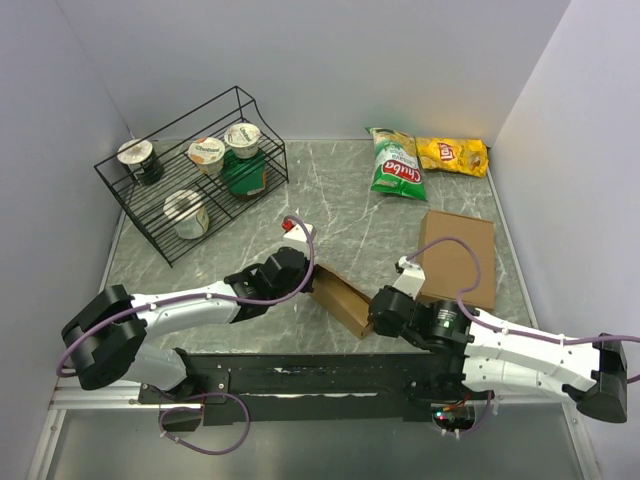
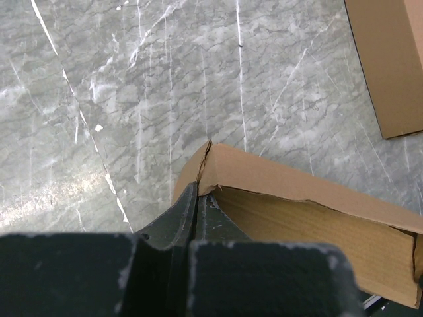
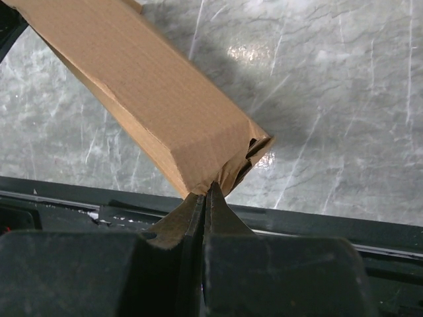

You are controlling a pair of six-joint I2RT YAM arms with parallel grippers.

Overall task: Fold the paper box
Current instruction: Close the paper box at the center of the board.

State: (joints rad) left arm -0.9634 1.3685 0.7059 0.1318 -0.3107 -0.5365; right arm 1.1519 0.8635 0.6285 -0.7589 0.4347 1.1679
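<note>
The paper box [image 1: 341,297] is a long brown cardboard shape, partly folded, lying slantwise near the table's front middle. My left gripper [image 1: 311,276] is at its upper-left end. In the left wrist view the jaws [image 2: 200,192] are shut on the corner wall of the box [image 2: 301,188], one finger outside and one inside the open hollow. My right gripper [image 1: 377,313] is at the lower-right end. In the right wrist view its jaws [image 3: 207,191] are shut on the crumpled end flap of the box [image 3: 152,99], which is lifted off the table at that end.
A plain cardboard slab [image 1: 458,258] lies flat to the right, also showing at the top right of the left wrist view [image 2: 390,66]. A black wire rack [image 1: 190,180] with yogurt cups stands back left. Green [image 1: 395,163] and yellow [image 1: 452,154] chip bags lie at the back. A black rail [image 3: 330,228] runs along the near edge.
</note>
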